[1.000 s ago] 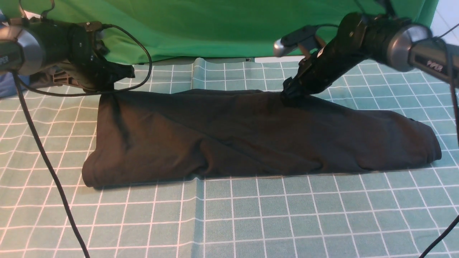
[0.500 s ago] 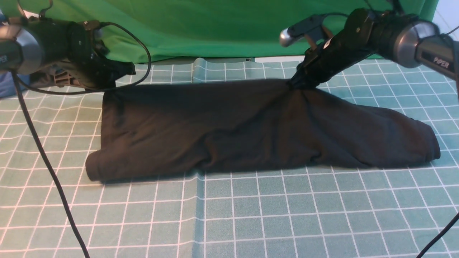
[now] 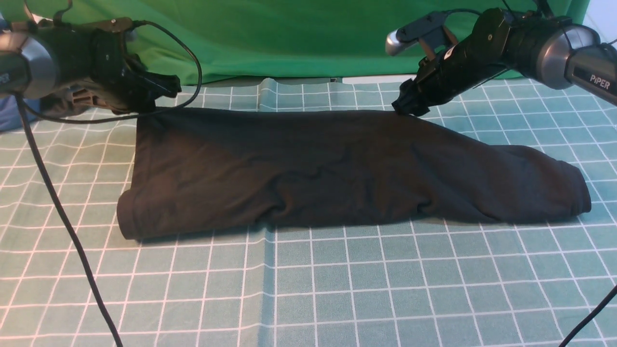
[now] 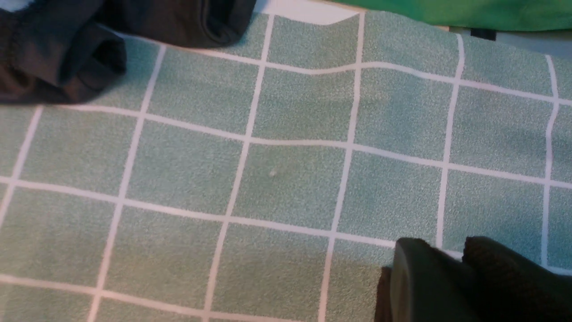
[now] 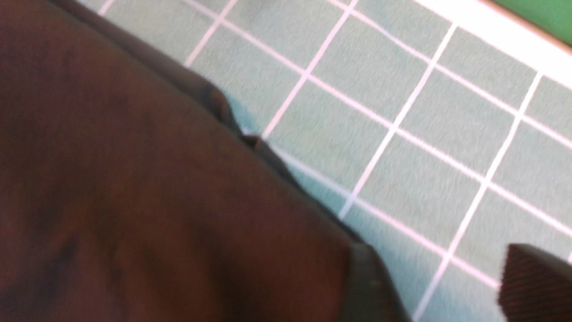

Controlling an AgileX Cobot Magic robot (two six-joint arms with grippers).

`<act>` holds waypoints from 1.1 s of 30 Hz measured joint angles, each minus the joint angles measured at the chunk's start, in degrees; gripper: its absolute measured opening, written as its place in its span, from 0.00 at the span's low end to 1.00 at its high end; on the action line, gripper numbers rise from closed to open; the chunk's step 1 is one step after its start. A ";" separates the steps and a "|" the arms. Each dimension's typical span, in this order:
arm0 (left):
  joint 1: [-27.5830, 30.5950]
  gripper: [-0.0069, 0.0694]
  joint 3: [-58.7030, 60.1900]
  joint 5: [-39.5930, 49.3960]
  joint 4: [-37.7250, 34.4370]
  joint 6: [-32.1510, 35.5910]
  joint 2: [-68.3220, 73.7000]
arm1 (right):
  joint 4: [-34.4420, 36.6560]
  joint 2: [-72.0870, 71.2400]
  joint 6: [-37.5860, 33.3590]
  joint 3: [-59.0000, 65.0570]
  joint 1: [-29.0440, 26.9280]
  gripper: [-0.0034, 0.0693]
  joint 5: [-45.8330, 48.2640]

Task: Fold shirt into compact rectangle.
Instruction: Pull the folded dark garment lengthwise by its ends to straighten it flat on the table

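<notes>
The black shirt (image 3: pixel 337 168) lies folded into a long band across the checked table cloth (image 3: pixel 337 289). My left gripper (image 3: pixel 166 91) holds up the band's far left corner. In the left wrist view its fingertips (image 4: pixel 415 268) stand a narrow gap apart over bare checks with the shirt's corner between them (image 4: pixel 451 264), and another dark garment lies some way off. My right gripper (image 3: pixel 407 103) hangs open at the far edge, right of centre. Its wrist view shows the shirt (image 5: pixel 156 179) beside one of the fingers (image 5: pixel 536 281), with bare checks between the jaws (image 5: pixel 447 290).
A bright green cloth (image 3: pixel 299 33) hangs along the back of the table. Black cables (image 3: pixel 62 217) trail from the left arm and at the right front corner (image 3: pixel 593 313). The table's pale far edge (image 5: pixel 491 27) runs just past the right gripper.
My right gripper, which had pinched up the shirt's far edge, has let go and risen to the right. The fabric's far left corner is still held up. My left jaws have parted slightly.
</notes>
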 joint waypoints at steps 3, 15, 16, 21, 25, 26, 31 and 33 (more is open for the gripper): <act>0.00 0.36 -4.23 7.34 3.99 0.00 -0.60 | -0.98 -2.33 0.19 -1.17 -0.22 0.67 4.92; 0.00 0.29 -10.08 32.04 -4.50 9.06 -10.82 | -3.19 -22.67 3.52 -4.54 -3.73 0.17 25.29; 0.00 0.22 -7.88 32.19 -5.51 9.38 -12.40 | -3.33 -23.64 3.85 -4.54 -4.33 0.13 27.21; 0.00 0.11 5.07 31.12 -9.16 9.65 -20.27 | -3.67 -28.36 5.50 -2.24 -8.37 0.08 30.97; 0.00 0.10 19.84 28.37 -10.97 10.73 -27.02 | -3.56 -31.71 6.04 3.07 -11.93 0.07 31.76; 0.00 0.11 22.23 27.02 -11.02 11.28 -27.74 | -3.56 -32.19 6.04 4.42 -12.44 0.07 31.76; 0.00 0.28 27.06 21.59 -13.71 12.68 -27.78 | -2.50 -32.51 5.31 10.29 -12.79 0.07 31.74; 0.00 0.42 27.06 20.34 -14.86 12.68 -26.99 | -0.62 -32.51 3.99 11.93 -12.79 0.07 31.34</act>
